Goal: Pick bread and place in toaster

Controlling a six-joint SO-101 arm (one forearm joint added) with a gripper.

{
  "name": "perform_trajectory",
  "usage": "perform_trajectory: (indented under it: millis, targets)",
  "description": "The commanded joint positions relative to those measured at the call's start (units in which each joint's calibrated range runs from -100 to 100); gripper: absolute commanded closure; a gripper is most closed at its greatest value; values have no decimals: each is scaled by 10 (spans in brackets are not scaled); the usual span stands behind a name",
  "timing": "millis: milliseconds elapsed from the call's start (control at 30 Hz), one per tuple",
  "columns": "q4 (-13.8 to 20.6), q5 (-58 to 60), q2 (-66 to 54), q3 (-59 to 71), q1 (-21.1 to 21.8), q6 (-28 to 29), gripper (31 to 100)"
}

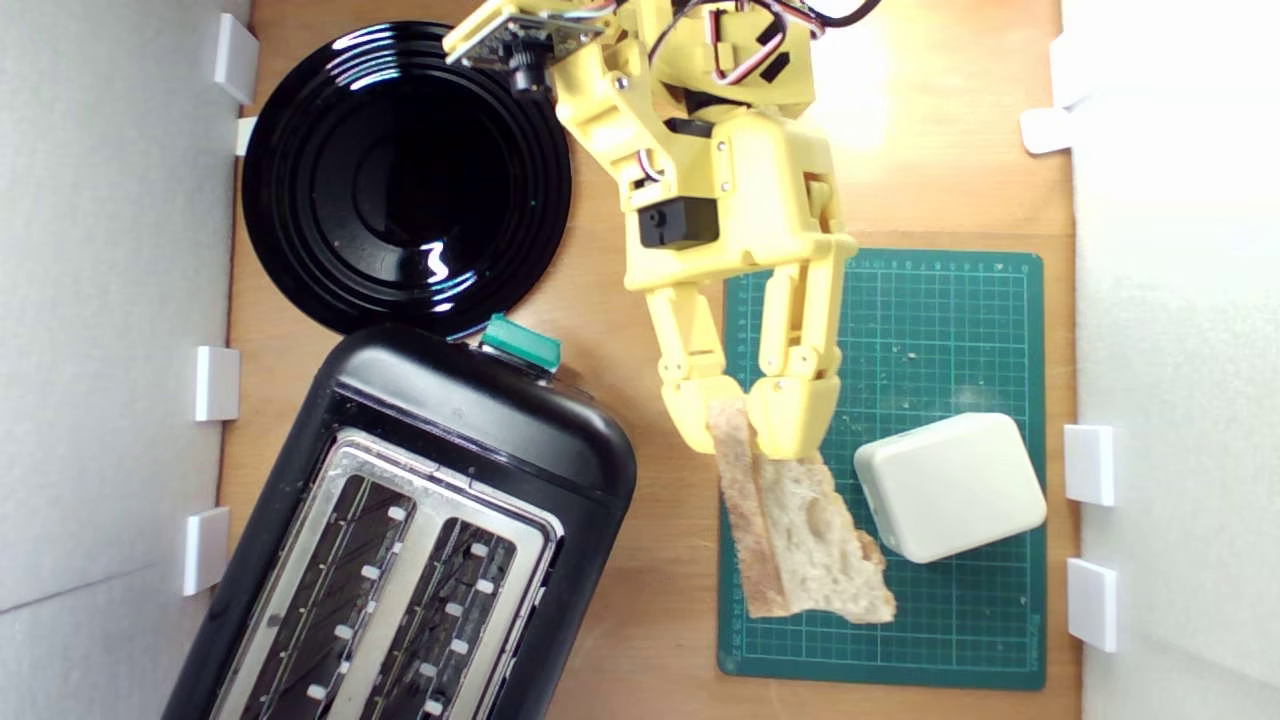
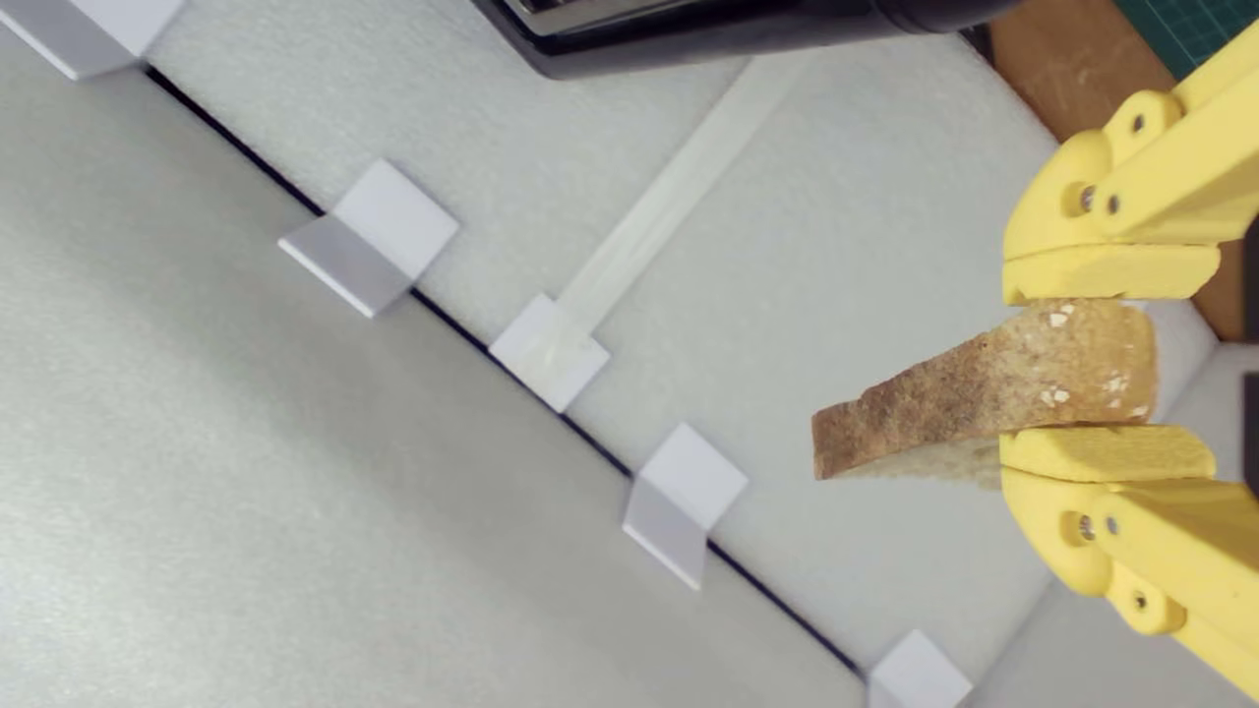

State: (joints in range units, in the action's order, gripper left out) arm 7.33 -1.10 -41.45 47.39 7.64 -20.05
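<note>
A yellow gripper (image 1: 748,425) clamps the bread (image 1: 800,535) across its thickness near one end, jaws closed only as far as the slice allows, the crust edge showing between the two pads in the wrist view (image 2: 993,393). In the exterior view the slice hangs out from the fingertips over the green cutting mat (image 1: 950,330), just beside a cream box (image 1: 950,485); whether its far end rests on the mat cannot be told. The black toaster (image 1: 420,440) stands to the exterior view's left, set at an angle, both slots open and bare, its teal lever (image 1: 520,343) up beside a black plate (image 1: 400,180). Gripping the end leaves most of the slice free, which should suit lowering it edge-first into a slot; the carry across looks yet to be made
</note>
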Motion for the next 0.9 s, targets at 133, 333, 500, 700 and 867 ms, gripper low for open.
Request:
perform_trajectory:
  millis: [133, 333, 500, 700, 867]
  targets:
    - [5, -49, -81, -19, -91, -26, 669]
    - [5, -59, -108, -19, -137, -53, 669]
    - [5, -59, -108, -20, -167, -74, 669]
    - [5, -59, -103, -22, -195, -106, 669]
    - [3, -59, -103, -22, -213, -125, 669]
